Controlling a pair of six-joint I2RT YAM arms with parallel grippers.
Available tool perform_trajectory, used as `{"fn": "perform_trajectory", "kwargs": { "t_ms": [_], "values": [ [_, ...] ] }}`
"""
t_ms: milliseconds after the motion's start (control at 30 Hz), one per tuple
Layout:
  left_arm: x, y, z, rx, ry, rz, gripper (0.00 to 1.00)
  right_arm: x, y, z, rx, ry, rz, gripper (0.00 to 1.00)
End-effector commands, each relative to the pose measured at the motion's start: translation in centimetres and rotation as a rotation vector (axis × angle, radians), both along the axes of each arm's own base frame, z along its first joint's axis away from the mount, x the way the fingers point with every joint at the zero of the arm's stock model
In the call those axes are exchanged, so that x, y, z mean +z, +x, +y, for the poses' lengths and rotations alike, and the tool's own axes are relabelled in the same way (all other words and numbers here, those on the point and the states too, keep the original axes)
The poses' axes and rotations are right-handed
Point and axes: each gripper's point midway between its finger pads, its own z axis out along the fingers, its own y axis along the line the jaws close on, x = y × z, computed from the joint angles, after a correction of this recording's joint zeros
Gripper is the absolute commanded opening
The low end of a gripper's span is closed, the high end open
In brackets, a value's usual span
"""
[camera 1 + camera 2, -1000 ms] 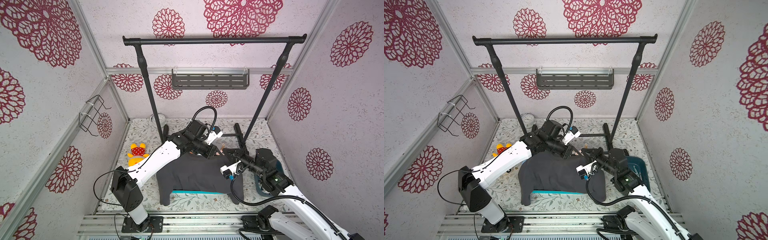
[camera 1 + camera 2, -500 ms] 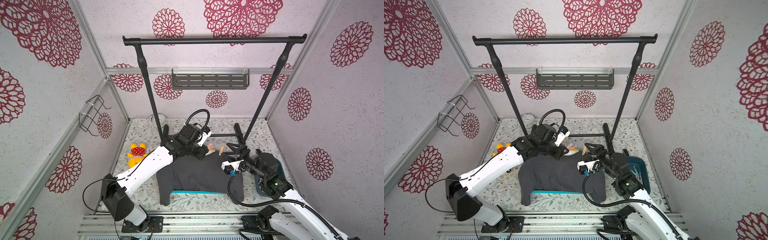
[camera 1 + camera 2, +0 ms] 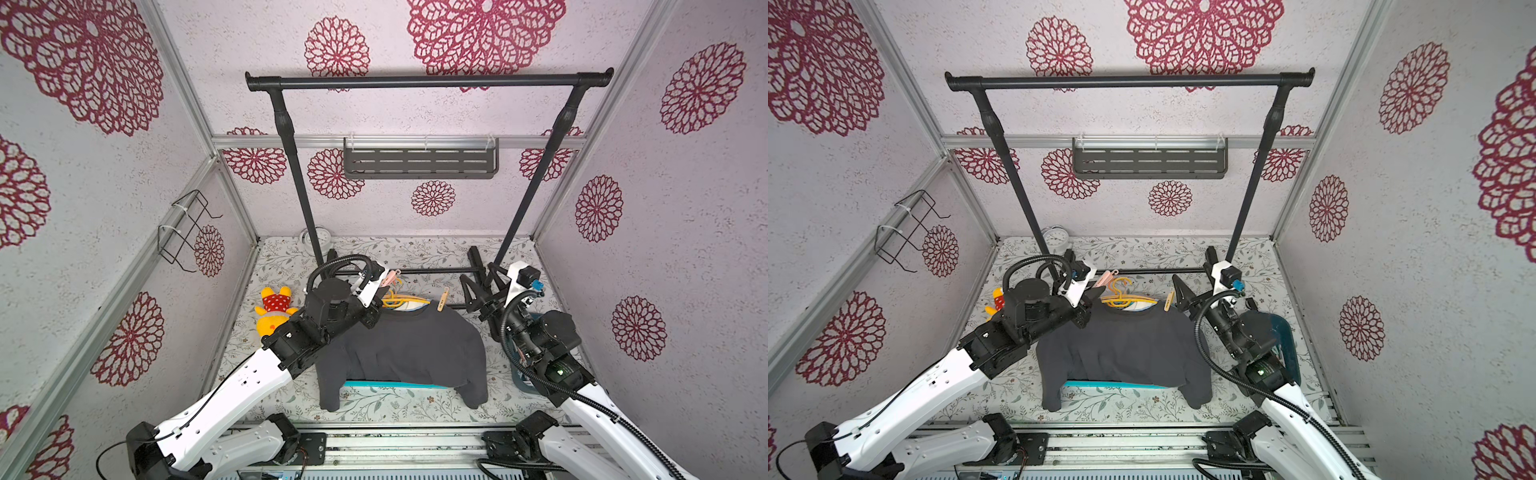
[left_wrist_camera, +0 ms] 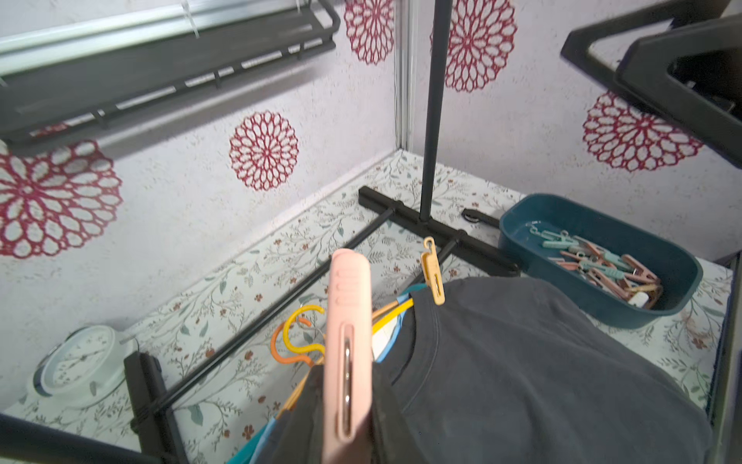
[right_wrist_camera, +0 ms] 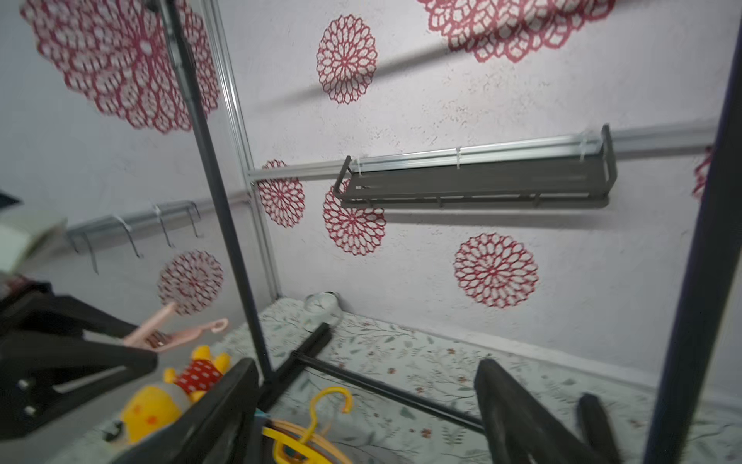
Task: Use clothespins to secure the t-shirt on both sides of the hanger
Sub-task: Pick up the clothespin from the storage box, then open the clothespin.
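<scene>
Pincer states differ. The left pincer (image 3: 378, 293) is nearly closed around a pink clothespin (image 4: 347, 341), held well above the collar of the dark t-shirt (image 3: 407, 345) and the yellow and orange hangers (image 3: 392, 297). The right pincer (image 5: 367, 361) stands wide and holds nothing. It is high above, and well apart from, a peach-orange clothespin (image 3: 441, 300) clipped on the shirt's shoulder on that arm's side. The shirt lies spread on the table (image 3: 386, 409). More clothespins (image 4: 602, 267) lie in a teal bin (image 4: 594, 309).
</scene>
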Motion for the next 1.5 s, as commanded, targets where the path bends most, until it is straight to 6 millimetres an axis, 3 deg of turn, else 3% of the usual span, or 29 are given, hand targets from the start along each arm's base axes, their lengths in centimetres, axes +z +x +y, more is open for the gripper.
{"fn": "perform_trajectory", "kwargs": {
  "t_ms": [0,233,400,533,767,933,1467],
  "values": [
    [2.8,-0.3,-0.5,-0.035,-0.045,-0.141,0.00,1.5,-0.2,1.3,0.175,0.372,0.208,0.82],
    [2.9,-0.4,-1.9,-0.102,-0.018,-0.230,0.00,2.5,0.0,6.6,0.417,0.406,0.369,0.82],
    [2.6,0.7,-2.8,-0.101,-0.006,-0.253,0.00,2.3,-0.3,8.8,0.474,0.403,0.373,0.82],
    [2.2,1.1,-3.8,-0.125,0.000,-0.266,0.00,2.8,0.2,8.9,0.480,0.478,0.372,0.81],
    [3.6,1.2,-4.9,-0.152,-0.059,-0.291,0.00,2.8,0.7,9.9,0.520,0.507,0.405,0.78],
    [3.8,0.9,-6.2,-0.203,-0.049,-0.316,0.00,4.1,0.1,9.6,0.522,0.497,0.376,0.75],
    [4.9,0.2,-8.4,-0.262,-0.074,-0.333,0.00,5.4,-1.3,8.5,0.510,0.580,0.355,0.66]
  ]
}}
